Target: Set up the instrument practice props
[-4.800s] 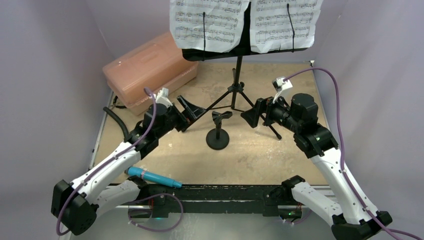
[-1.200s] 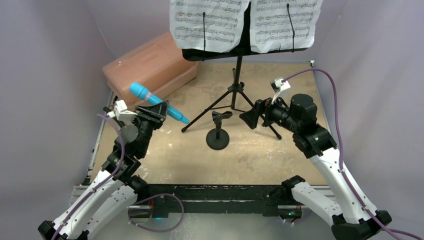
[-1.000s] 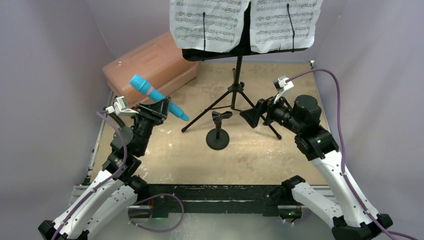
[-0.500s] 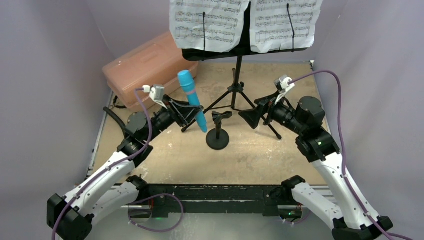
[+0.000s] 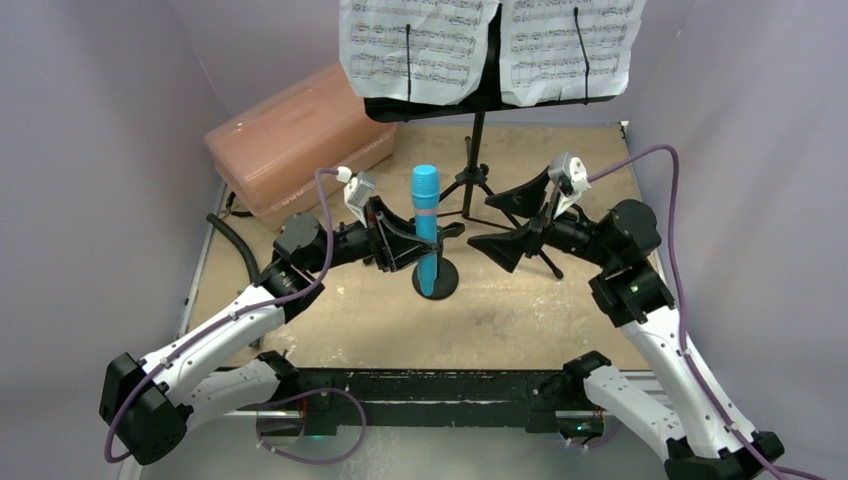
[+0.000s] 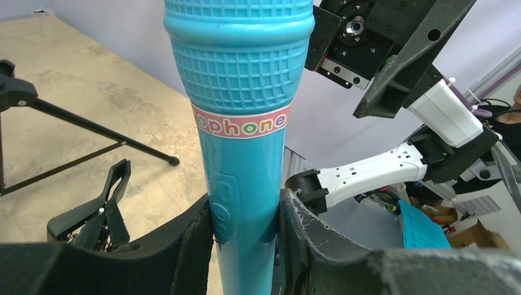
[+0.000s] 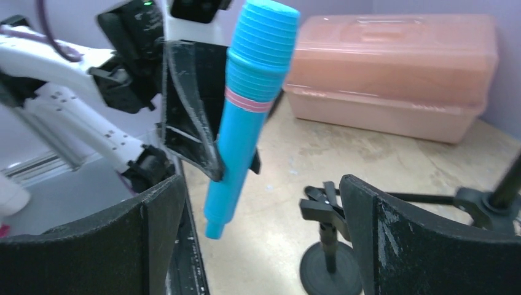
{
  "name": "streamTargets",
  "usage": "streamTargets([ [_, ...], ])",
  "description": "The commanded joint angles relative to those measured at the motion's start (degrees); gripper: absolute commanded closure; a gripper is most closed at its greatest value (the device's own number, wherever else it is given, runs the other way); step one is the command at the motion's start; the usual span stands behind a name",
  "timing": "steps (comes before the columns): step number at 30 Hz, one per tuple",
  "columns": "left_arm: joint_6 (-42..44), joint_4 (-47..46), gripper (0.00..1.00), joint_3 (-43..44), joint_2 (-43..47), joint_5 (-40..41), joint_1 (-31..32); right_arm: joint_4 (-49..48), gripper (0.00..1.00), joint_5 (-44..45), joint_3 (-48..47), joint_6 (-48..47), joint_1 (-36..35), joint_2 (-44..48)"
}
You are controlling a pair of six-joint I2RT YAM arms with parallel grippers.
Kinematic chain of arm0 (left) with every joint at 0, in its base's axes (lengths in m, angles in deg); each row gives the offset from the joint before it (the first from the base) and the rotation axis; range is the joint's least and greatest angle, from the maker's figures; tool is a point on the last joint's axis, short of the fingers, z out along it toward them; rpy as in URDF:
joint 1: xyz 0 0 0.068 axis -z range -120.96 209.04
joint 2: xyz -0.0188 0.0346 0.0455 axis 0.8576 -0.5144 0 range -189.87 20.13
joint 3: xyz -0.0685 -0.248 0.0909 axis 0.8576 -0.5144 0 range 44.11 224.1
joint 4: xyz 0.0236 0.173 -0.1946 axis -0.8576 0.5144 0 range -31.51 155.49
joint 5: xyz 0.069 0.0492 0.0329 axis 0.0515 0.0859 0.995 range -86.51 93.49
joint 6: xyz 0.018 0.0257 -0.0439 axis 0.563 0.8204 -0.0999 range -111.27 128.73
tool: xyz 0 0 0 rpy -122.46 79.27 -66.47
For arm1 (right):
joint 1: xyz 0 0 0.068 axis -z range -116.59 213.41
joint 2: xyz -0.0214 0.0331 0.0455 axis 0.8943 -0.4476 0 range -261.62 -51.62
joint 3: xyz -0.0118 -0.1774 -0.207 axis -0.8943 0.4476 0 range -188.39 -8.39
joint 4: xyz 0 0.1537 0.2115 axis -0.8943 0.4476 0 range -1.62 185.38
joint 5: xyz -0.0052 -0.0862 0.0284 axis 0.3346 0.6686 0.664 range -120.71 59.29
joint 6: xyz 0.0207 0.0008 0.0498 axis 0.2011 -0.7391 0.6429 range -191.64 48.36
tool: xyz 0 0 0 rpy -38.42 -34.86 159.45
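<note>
Has swung the microphone upright and rightward since half a second ago, to just beside the clip of the mic stand. Grips it mid-handle with the left gripper, tail clear of the table. Keeps the right gripper spread wide nearby, holding nothing.

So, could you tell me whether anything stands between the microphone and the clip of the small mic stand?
Nothing visible does. The microphone, upright in the left gripper, hangs beside the mic stand, with only bare tabletop between it and the empty clip. The open right gripper sits on the other side.
</note>
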Motion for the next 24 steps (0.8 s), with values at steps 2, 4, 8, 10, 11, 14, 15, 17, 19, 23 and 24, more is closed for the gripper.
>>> streamTargets([
  [2,2.76,-3.23,1.00,6.01,-1.46,-4.13,1.17,-11.36,0.02,-10.79,-1.04,6.99,-0.13,-3.05],
  [4,3.26,-2.03,1.00,7.32,-2.14,-4.23,1.54,-14.82,0.02,-12.33,-0.88,10.21,-0.16,-3.98],
  [8,3.34,-2.43,1.00,8.54,-3.52,-4.26,2.49,-19.49,0.02,-14.10,-1.25,14.80,-0.18,-6.03],
  [10,3.16,-2.57,1.00,9.31,-4.54,-4.19,3.22,-21.45,0.02,-14.96,-1.46,16.85,-0.13,-6.98],
  [11,2.96,-2.56,1.00,9.73,-5.05,-4.27,3.58,-22.67,0.02,-15.36,-1.48,18.15,-0.13,-7.47],
  [14,2.64,-2.40,1.00,10.54,-6.53,-4.58,4.84,-26.31,0.03,-16.28,-1.31,22.44,-0.28,-9.27],
  [15,2.70,-2.44,1.00,10.64,-6.81,-4.40,5.19,-27.33,0.04,-16.49,-1.31,24.01,-0.23,-9.89],
  [17,2.89,-2.55,1.00,10.67,-7.30,-3.99,5.80,-29.09,0.06,-16.90,-1.42,26.87,-0.22,-11.14],
  [19,2.96,-2.67,1.00,10.73,-7.55,-3.44,6.30,-29.57,0.08,-16.78,-1.56,29.41,-0.35,-12.29],
  [23,3.22,-2.12,1.00,10.85,-7.43,-2.55,6.69,-29.06,0.14,-16.05,-2.15,33.35,-0.77,-14.57],
  [24,3.31,-2.00,1.00,10.84,-7.43,-2.17,6.63,-29.00,0.14,-15.94,-2.45,34.04,-1.00,-15.04],
])
